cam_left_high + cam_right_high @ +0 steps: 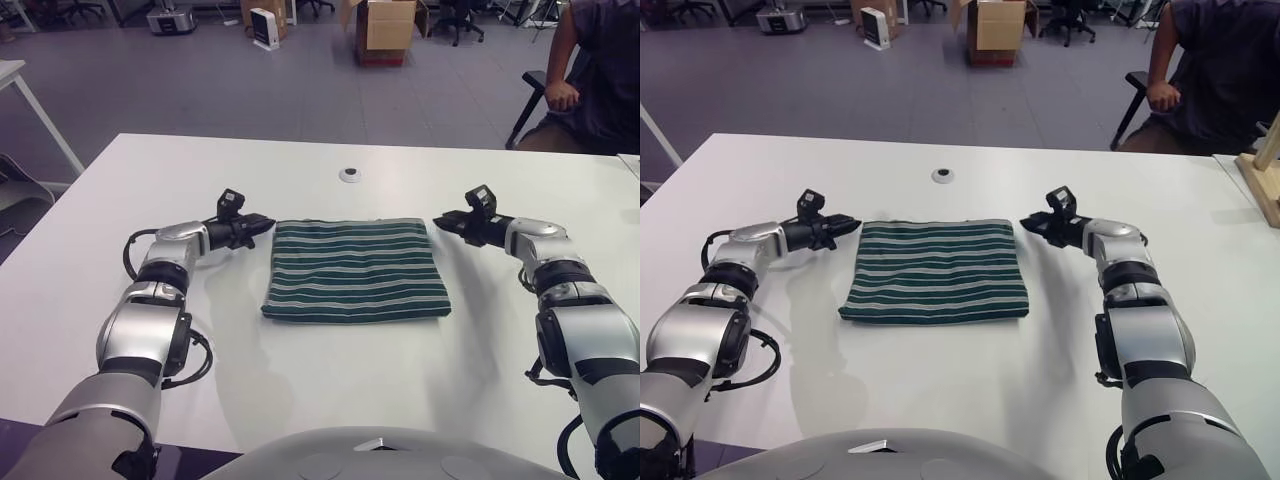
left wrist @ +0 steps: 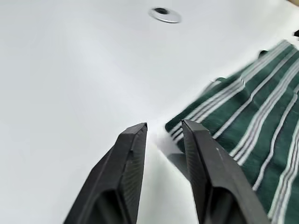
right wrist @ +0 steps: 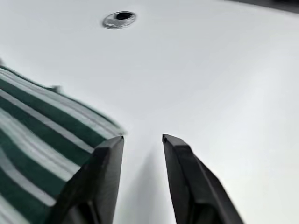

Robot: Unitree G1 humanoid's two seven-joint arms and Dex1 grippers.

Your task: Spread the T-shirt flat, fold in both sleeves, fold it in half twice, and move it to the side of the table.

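T-shirt (image 1: 355,272), green with pale stripes, is seen lying as a compact folded rectangle in the middle of the white table (image 1: 300,390), its far edge facing the small round cable grommet (image 1: 349,175) set near the table's far edge. No sleeve is seen sticking out and the layers appear stacked squarely, so the folding is judged done, with the move to the side of the table taken as the step in hand. The left gripper (image 1: 268,225) is held low just beside the shirt's far left corner, and the right gripper (image 1: 438,220) is held just beside the far right corner. In the wrist views the left fingers (image 2: 128,158) and the right fingers (image 3: 105,163) are parted by a narrow gap, with nothing caught between them, and the cloth is not gripped by either. What is called for next, by this reading, is for both corners to be pinched through all the layers at once, and for the bundle to be carried or slid evenly towards a side edge of the table. An uneven pull could let the top layers be peeled back and the fold be lost.
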